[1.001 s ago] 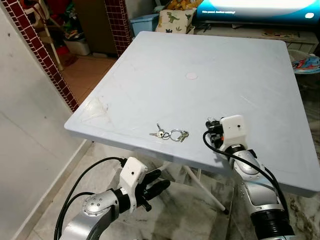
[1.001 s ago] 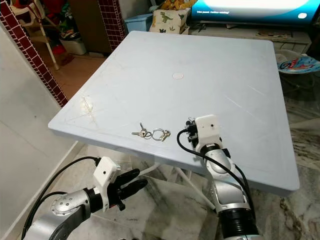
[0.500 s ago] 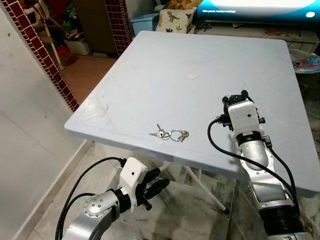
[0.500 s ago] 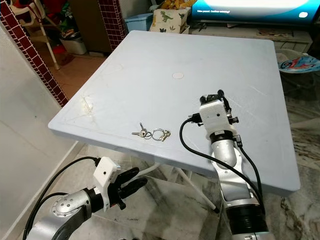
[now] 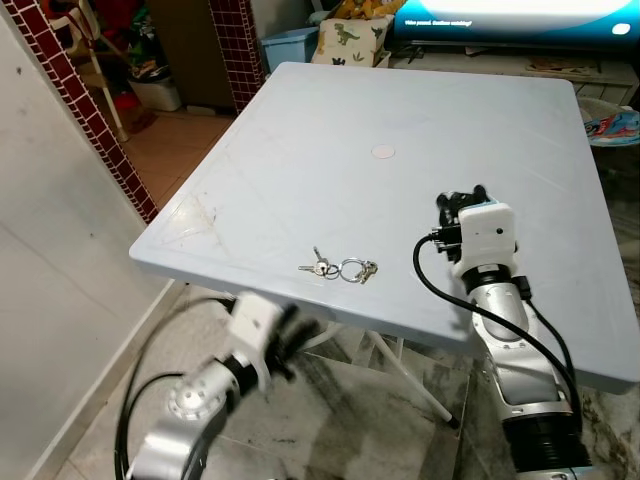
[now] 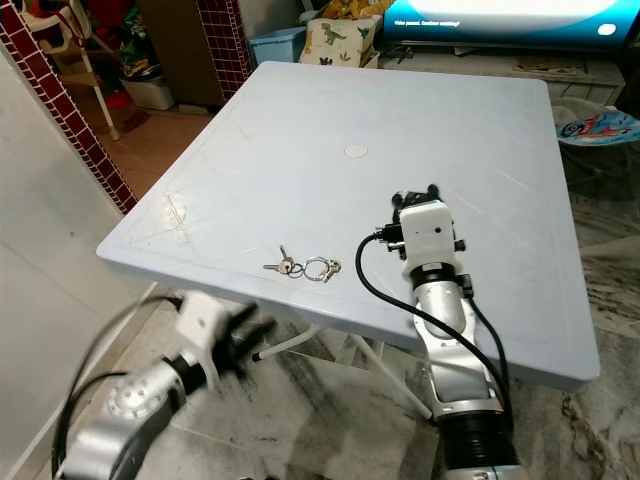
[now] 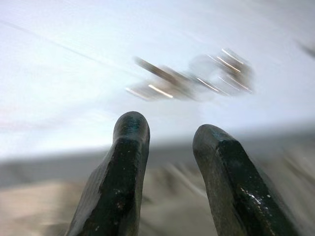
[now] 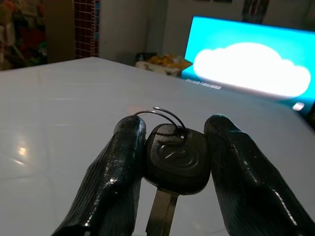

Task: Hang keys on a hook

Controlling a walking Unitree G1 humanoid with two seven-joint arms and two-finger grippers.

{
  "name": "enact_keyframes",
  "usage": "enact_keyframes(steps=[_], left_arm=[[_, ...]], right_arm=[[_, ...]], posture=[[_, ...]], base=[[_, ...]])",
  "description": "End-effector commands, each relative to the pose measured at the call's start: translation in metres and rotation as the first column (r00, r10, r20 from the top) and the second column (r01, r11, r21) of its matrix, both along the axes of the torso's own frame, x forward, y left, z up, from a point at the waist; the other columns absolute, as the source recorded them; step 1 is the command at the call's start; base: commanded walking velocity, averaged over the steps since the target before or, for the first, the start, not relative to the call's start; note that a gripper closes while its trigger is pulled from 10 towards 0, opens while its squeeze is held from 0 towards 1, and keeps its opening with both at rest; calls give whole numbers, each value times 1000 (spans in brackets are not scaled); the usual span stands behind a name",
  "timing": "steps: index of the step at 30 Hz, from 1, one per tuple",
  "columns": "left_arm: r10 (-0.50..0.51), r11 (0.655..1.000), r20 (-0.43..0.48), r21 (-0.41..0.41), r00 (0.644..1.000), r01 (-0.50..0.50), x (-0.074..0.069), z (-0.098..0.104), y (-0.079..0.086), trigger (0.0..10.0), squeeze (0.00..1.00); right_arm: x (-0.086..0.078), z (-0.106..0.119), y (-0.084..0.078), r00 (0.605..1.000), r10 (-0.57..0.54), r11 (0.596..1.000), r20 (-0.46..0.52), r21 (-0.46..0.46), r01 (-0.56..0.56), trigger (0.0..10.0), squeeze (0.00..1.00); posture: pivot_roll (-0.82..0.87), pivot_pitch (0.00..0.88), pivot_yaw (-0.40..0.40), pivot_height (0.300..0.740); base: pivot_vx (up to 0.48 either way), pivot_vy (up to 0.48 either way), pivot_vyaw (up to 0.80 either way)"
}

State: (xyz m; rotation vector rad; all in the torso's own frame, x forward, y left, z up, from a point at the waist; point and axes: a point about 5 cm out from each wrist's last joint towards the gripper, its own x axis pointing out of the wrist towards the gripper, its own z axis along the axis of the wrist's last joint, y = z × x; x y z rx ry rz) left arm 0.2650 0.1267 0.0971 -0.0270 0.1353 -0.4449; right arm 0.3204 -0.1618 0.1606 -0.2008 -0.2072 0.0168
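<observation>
A black-headed key (image 8: 174, 158) with a thin wire ring is clamped between the fingers of the right gripper (image 8: 174, 147); its blade is cut off at the frame edge. From the head views this key is hidden behind the white wrist housing, held above the table (image 5: 330, 130) right of centre. A separate bunch of keys (image 5: 340, 269) is seen lying near the table's near edge. The left gripper (image 7: 170, 142), blurred below that edge, is held slightly parted, with nothing between its fingers.
</observation>
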Motion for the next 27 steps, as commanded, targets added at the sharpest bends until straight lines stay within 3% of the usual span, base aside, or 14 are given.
enact_keyframes(steps=[1, 2, 4, 14, 27], left_arm=[[106, 994, 4, 13, 994, -106, 4, -2, 14, 10000, 0], [126, 992, 9, 11, 992, -126, 6, -1, 17, 10000, 0], [178, 984, 37, 8, 983, -178, 9, 1, 21, 10000, 0], [202, 979, 60, -12, 978, -202, 9, 3, 17, 10000, 0], [238, 971, 68, -12, 969, -238, 12, 1, 17, 10000, 0]], right_arm=[[-1, 9, 4, 999, 27, 998, 17, 55, -28, 196, 0], [-2, 9, 5, 999, 28, 998, 16, 60, -29, 196, 0], [-5, 9, 6, 999, 31, 997, 12, 71, -32, 10000, 0], [-16, 14, 11, 998, 49, 997, 24, 63, -51, 10000, 0], [-16, 17, 12, 998, 62, 997, 8, 54, -62, 10000, 0]], posture=[[-89, 76, 109, 740], [-89, 76, 109, 740], [-92, 74, 106, 740], [-102, 81, 101, 740], [-109, 78, 95, 740]], base=[[0, 0, 0], [0, 0, 0], [0, 0, 0], [0, 0, 0], [0, 0, 769]])
